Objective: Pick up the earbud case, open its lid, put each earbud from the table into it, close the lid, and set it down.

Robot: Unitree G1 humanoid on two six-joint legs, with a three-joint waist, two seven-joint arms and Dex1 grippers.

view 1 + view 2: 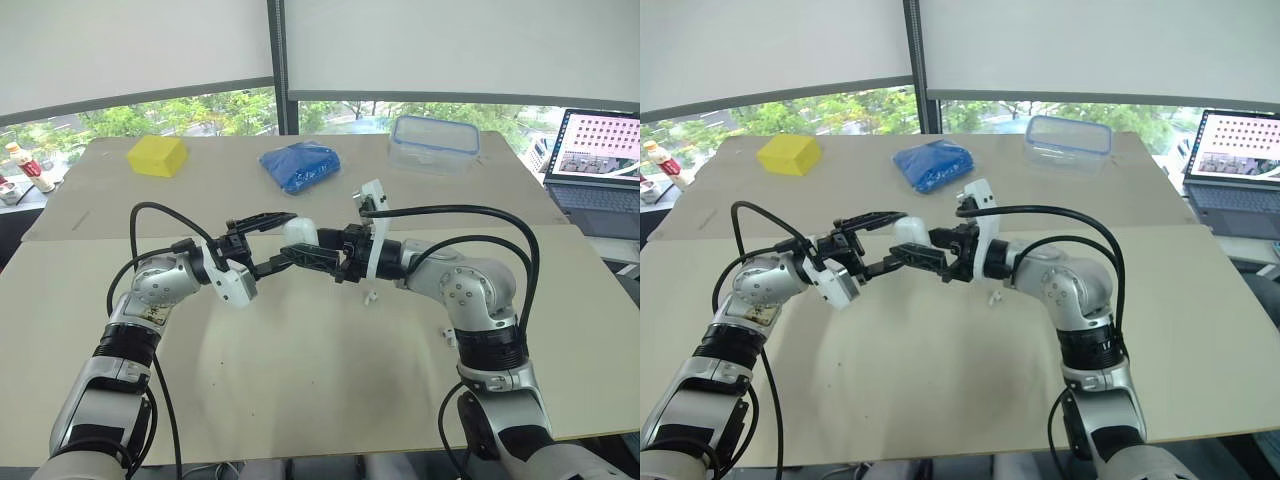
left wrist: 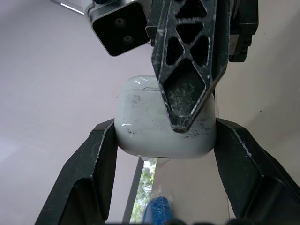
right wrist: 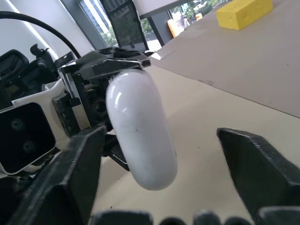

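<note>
**A:** Between the fingers of the left pincer point(image 2: 165, 123) sits the earbud case point(image 1: 300, 232), clamped on both flanks and held up off the table point(image 1: 300, 400).

**B:** And the right pincer point(image 3: 159, 136)?

**A:** Spread wide, a finger either side of the case. Its wrist view shows clear daylight on one side, so it has no grip.

**B:** Which step are we on?

**A:** I'd say the pick-up is done and the handover to the right pincer is in hand. The seam near the case's top looks shut. The next move calls for the right pincer to close on the case and the left one to let go. That shell looks smooth, so a slip is possible.

**B:** Give me the count!

**A:** One case and two pincers. There are two earbuds, I reckon: the first earbud point(image 1: 368, 297) on the table just under the right pincer's wrist, the second earbud point(image 1: 443, 332) nearer the front beside that arm. Both are tiny, so that's a judgement. Beyond the pincers are one yellow block point(image 1: 158, 156), one blue bundle point(image 1: 300, 166) and one clear box point(image 1: 434, 143).
</note>
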